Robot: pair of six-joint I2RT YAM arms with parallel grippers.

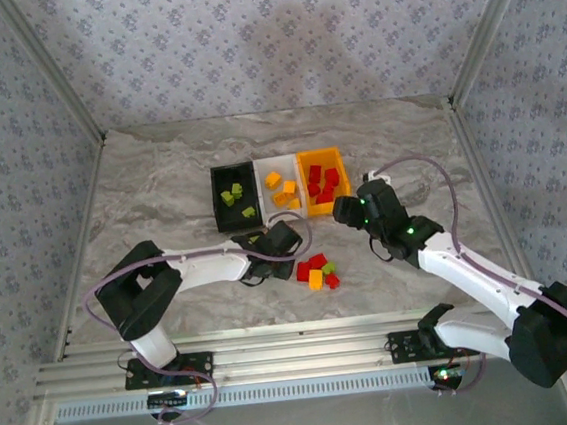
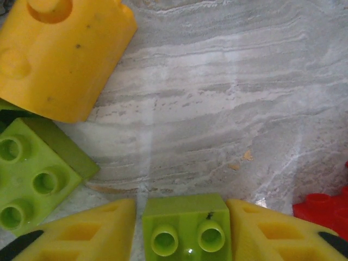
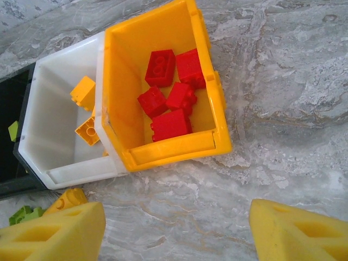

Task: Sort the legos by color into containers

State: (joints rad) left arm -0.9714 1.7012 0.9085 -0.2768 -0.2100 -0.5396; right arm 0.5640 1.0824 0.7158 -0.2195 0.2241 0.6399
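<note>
Left pincer (image 2: 185, 242) is set narrow about a green brick (image 2: 186, 215), studs up, side by side between the fingers (image 2: 81, 234). A sliver of table (image 2: 217, 109) shows at one finger, so firm grip cannot be told. Black bin (image 1: 220, 196), already holding greens, lies just beyond this arm. Right pincer (image 3: 174, 231) is held wide and empty.

Legible text, labels, brands, numbers, signs: none found. Lime green brick (image 2: 186, 225): studs plain, no lettering readable. Orange-yellow bin (image 3: 168, 155), white bin (image 3: 49, 125), red bricks (image 3: 160, 68): faces unmarked. Wall covering (image 1: 266, 33): repeating floral pattern, no characters.
</note>
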